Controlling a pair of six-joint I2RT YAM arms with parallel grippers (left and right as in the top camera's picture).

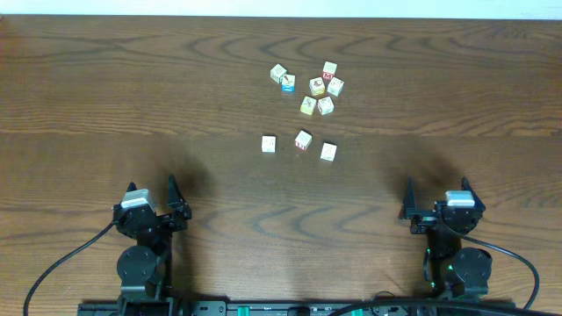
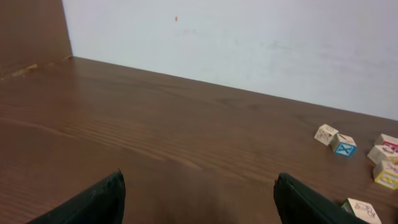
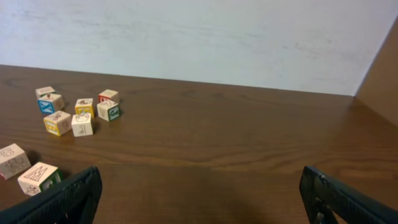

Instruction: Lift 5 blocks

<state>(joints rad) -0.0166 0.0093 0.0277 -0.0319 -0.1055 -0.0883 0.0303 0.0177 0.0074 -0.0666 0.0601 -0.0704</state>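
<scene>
Several small cream blocks lie loose on the wooden table (image 1: 105,96), far ahead of both arms. A cluster sits at the back centre, among them a block (image 1: 278,73) at its left and a pair (image 1: 308,106) (image 1: 326,105) at its front. Three more blocks (image 1: 268,143) (image 1: 303,140) (image 1: 328,151) lie in a row nearer me. The left gripper (image 1: 154,189) (image 2: 199,190) is open over bare wood near the front left. The right gripper (image 1: 437,189) (image 3: 200,183) is open near the front right. Neither touches a block; the nearest blocks (image 3: 12,160) (image 3: 38,178) show at the right wrist view's left edge.
In the cluster there is a cube with a bright blue face (image 1: 288,82) (image 2: 344,145) (image 3: 50,103) and one with a red face (image 1: 335,86). A white wall (image 2: 249,37) rises behind the table's far edge. Cables trail from both arm bases at the front.
</scene>
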